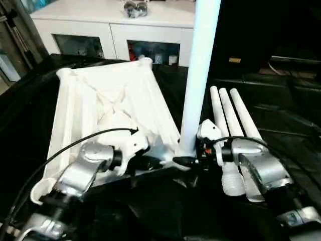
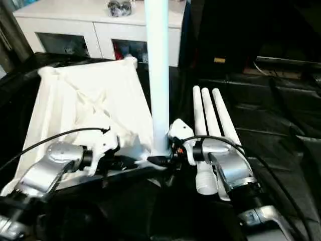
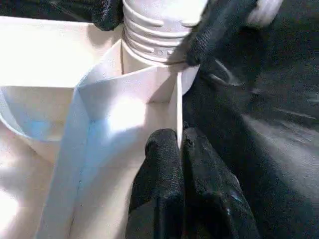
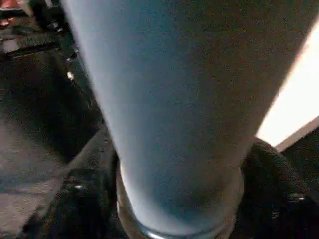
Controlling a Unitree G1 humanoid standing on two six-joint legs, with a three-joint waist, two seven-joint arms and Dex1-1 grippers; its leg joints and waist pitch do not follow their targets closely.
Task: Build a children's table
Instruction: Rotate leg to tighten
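Observation:
The white tabletop (image 1: 110,100) lies upside down on the black surface, ribbed underside up. One white leg (image 1: 200,65) stands upright at its near right corner socket. The leg's threaded end (image 3: 152,35) shows above the socket wall. My right gripper (image 1: 186,160) is shut on the base of this leg, and black fingers (image 4: 279,184) flank the tube. My left gripper (image 3: 178,142) is shut on a thin rib of the tabletop right beside that socket. Three more legs (image 1: 233,120) lie side by side to the right of the tabletop.
A white glass-door cabinet (image 1: 115,30) stands behind the tabletop with a shiny object (image 1: 134,7) on top. Black sheeting (image 1: 281,100) covers the work surface to the right. A black cable (image 1: 60,150) arcs over my left forearm.

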